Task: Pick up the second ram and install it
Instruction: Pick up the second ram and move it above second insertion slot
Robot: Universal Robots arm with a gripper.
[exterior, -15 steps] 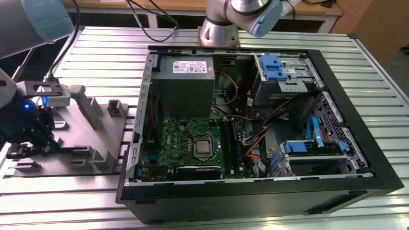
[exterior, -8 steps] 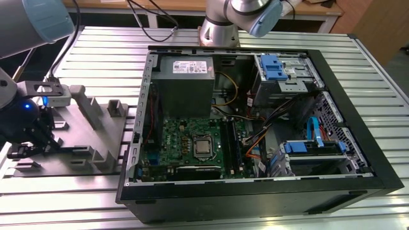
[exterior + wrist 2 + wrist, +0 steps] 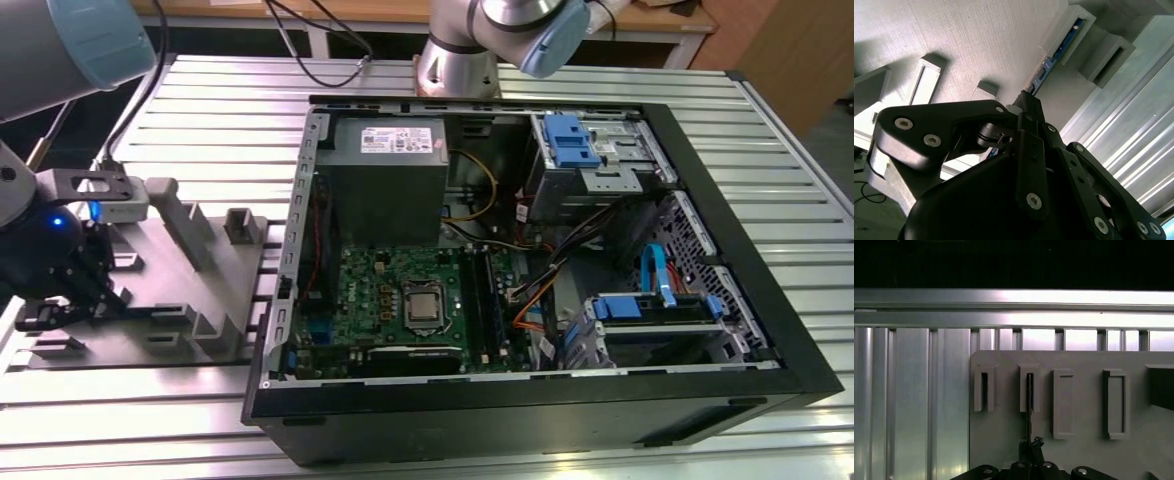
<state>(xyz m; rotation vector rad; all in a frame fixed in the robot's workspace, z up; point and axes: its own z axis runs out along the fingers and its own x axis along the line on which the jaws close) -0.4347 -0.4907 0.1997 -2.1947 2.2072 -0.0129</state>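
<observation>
Stick: the second ram point(image 3: 1029, 405) stands on edge in the grey tray point(image 3: 1004, 440). It shows as a thin dark line in the first wrist view, with its far end seated in a slotted upright block point(image 3: 1029, 371). In the second wrist view its blue-edged side point(image 3: 1050, 60) runs from the fingertips up into a block.
Grip: the gripper point(image 3: 1031, 446) is drawn narrow, its fingers pinched on the near end of the stick. Its black linkages point(image 3: 979, 150) take up the near part of the second wrist view.
Neighbours: one slotted block point(image 3: 984, 390) stands on one side of the stick's block and two taller ones point(image 3: 1062, 402) on the other, each apart from it with bare tray floor between.
Tray edges: in the first wrist view the tray's straight edges meet at a corner, with the slatted aluminium table point(image 3: 914, 400) running on beyond them.
Arm: in the exterior view the gripper point(image 3: 67, 285) hangs low over the tray at the exterior view's left.
Gap: the tray's near corner point(image 3: 247, 345) lies just beside the wall of the open computer case point(image 3: 747, 280).
Case interior: a black rim frames the opening. The green motherboard point(image 3: 380, 290) lies deep inside, below a grey power supply point(image 3: 387, 160), with loose cables point(image 3: 534, 290) between the board and the drive cages point(image 3: 587, 150).
Room above: the space over the motherboard is open up to the rim.
</observation>
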